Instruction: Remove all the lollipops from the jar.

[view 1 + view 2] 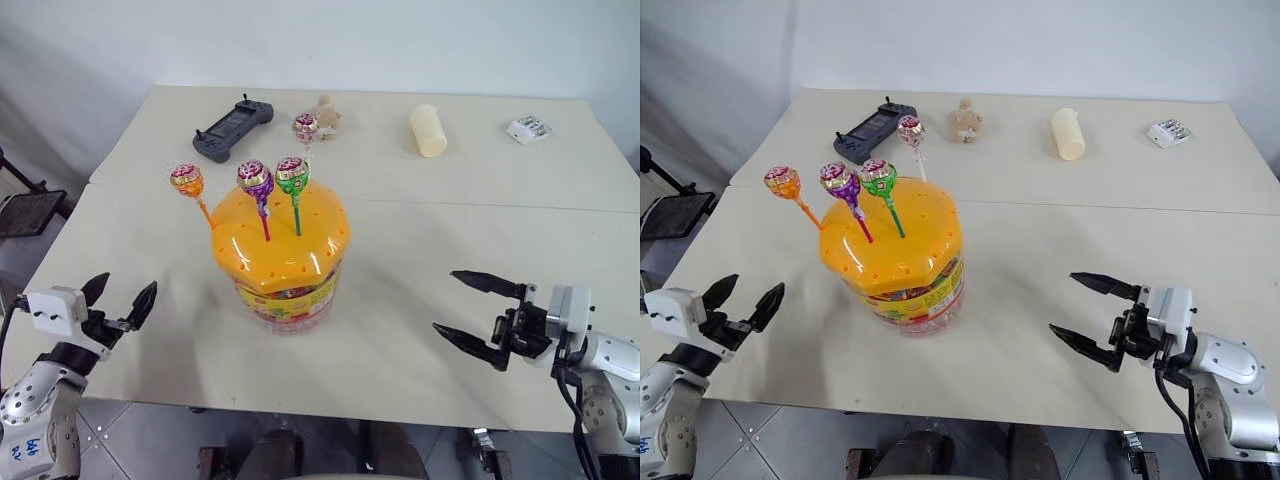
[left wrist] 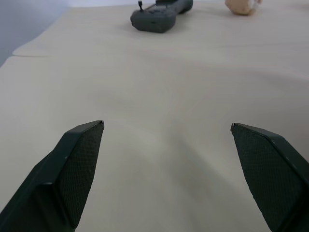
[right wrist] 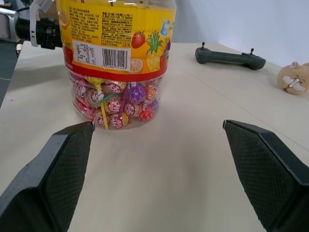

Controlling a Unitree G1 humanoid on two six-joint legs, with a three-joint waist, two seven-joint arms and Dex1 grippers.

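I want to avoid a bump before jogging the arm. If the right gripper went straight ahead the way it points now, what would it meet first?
Most likely the jar. The right gripper, open, points across the table toward the jar's lower wall, with bare tabletop between.

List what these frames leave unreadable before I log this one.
- Jar: the right wrist view cuts off its lid and the four lollipops at the top edge.
- Pinkish-white lollipop: in the head views its stick base is hidden behind the lid's dome.
- White item at the far right of the table: too small to identify.
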